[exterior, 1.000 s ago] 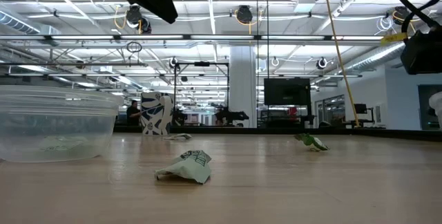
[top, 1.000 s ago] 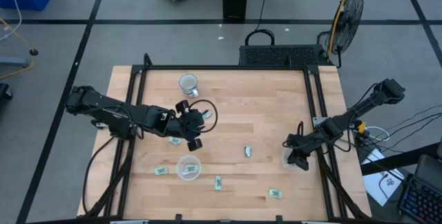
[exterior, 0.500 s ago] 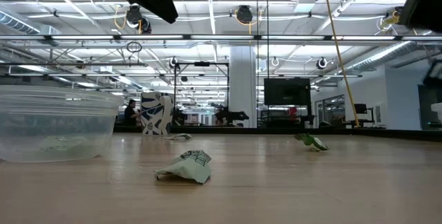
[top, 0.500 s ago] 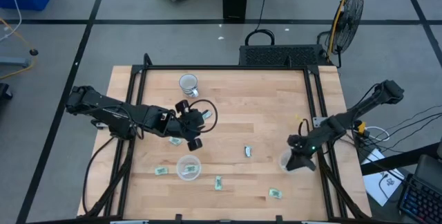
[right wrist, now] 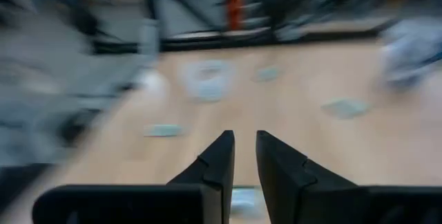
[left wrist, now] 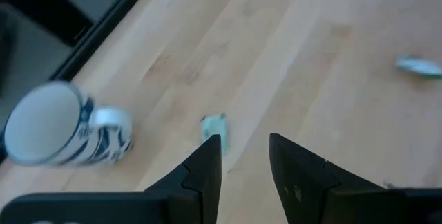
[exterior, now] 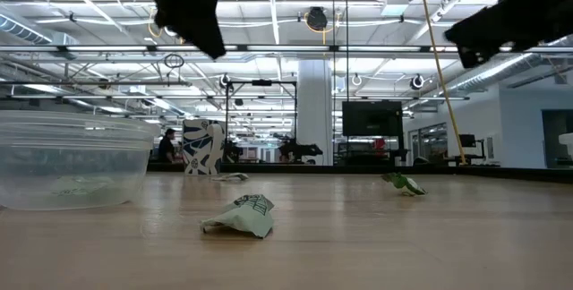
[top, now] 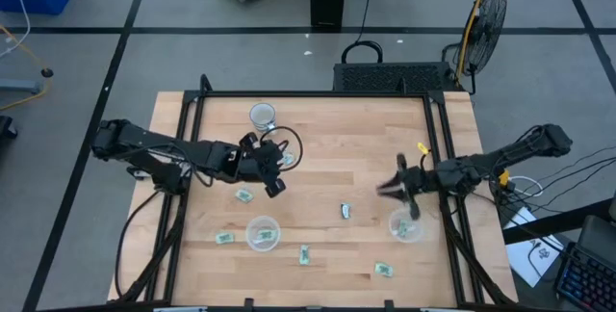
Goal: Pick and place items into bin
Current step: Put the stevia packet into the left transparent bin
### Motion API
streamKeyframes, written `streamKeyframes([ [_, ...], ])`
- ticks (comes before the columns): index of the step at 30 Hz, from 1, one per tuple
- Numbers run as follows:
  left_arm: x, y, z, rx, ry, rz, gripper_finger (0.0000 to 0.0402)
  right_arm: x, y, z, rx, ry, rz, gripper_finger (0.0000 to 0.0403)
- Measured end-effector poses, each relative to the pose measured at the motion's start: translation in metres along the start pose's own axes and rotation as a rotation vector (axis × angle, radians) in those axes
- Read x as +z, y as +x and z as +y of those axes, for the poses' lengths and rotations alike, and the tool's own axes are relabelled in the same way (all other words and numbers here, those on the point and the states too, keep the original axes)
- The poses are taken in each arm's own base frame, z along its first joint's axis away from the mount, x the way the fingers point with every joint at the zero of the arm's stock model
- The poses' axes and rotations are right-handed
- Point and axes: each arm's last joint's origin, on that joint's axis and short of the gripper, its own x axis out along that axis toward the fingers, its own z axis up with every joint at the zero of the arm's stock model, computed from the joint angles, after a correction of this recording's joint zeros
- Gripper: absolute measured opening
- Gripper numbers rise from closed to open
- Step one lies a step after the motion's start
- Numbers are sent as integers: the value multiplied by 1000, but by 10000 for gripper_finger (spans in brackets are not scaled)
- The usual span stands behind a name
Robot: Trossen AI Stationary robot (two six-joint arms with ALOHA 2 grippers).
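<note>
Several tiny pale-green wrapped items lie scattered on the wooden table (top: 318, 129), among them one (top: 243, 195), one (top: 345, 211) and one (top: 384, 270). My left gripper (top: 272, 169) hovers open above the table near the white-and-grey mug (top: 262, 117). In its wrist view, an item (left wrist: 215, 126) lies just beyond the gripper (left wrist: 245, 151), with the mug (left wrist: 62, 131) to the side. My right gripper (top: 390, 189) hangs in the air beside a clear round cup (top: 406, 225), its fingers a narrow gap apart (right wrist: 245, 144). Neither gripper holds anything.
A second clear cup (top: 262, 233) stands near the table's near edge, large on the left of the low view (exterior: 72, 160). A crumpled item (exterior: 240, 218) and another (exterior: 405, 183) lie on the wood there. Black rails (top: 438, 139) frame the table's sides.
My right gripper has risen from over the right clear cup and swung toward the table's left and far side, turning more level. My left gripper has shifted a little toward the far edge, closer to the mug. The items and cups have stayed put.
</note>
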Motion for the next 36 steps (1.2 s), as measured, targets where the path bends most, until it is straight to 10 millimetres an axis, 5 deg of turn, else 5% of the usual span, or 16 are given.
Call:
streamKeyframes([
  [7, -28, 41, 16, 27, -109, 47, 129, 15, -1, -34, -457, -125, -110, 59],
  [14, -47, 81, 13, -269, -26, -54, 129, 30, 3, -61, -429, -84, 11, 59],
  [21, -49, 95, 23, -129, -12, -44, 129, 45, 8, -96, -524, -26, 218, 59],
  [36, -74, 145, 21, 47, 7, 87, 129, 18, 30, -124, -630, 73, 389, 59],
])
